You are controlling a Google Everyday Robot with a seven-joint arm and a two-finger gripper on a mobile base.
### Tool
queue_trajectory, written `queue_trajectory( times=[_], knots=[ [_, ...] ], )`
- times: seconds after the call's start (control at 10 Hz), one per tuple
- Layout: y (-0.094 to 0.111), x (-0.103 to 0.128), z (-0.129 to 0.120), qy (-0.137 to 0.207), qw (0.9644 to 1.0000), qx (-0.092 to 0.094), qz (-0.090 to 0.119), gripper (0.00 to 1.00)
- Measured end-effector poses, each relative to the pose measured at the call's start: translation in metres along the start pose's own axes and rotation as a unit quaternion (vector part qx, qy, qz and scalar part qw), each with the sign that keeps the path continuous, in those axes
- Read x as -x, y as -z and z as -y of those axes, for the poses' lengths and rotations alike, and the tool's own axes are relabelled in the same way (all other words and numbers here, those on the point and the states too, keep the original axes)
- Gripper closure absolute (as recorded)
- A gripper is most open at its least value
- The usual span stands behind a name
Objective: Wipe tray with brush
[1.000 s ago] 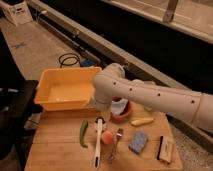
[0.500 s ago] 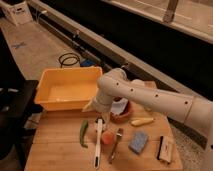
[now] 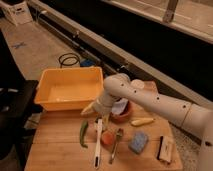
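brush (image 3: 98,142) lengthwise near-to-far; gripper (image 3: 92,107) above its far end

Blurred pincer (image 3: 91,108) at near corner of tray (image 3: 60,102)

The gripper (image 3: 95,107) hangs, jaws apart, at a near corner of the yellow tray (image 3: 52,101), above the top end of the white-handled brush (image 3: 98,145), which lies on the wooden surface (image 3: 55,150) before the tray, near a fork (image 3: 115,146).
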Motion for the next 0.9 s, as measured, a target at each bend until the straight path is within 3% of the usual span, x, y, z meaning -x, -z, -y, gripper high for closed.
queue_trajectory(
  times=[0.3,0.7,0.9],
  knots=[
    [-0.002,-0.001,0.000,0.004,0.9999,0.008,0.005,0.20],
    [-0.041,-0.008,-0.012,0.040,0.9946,0.093,0.023,0.20],
    [-0.048,-0.011,-0.013,0.048,0.9911,0.121,0.027,0.20]
  ],
)
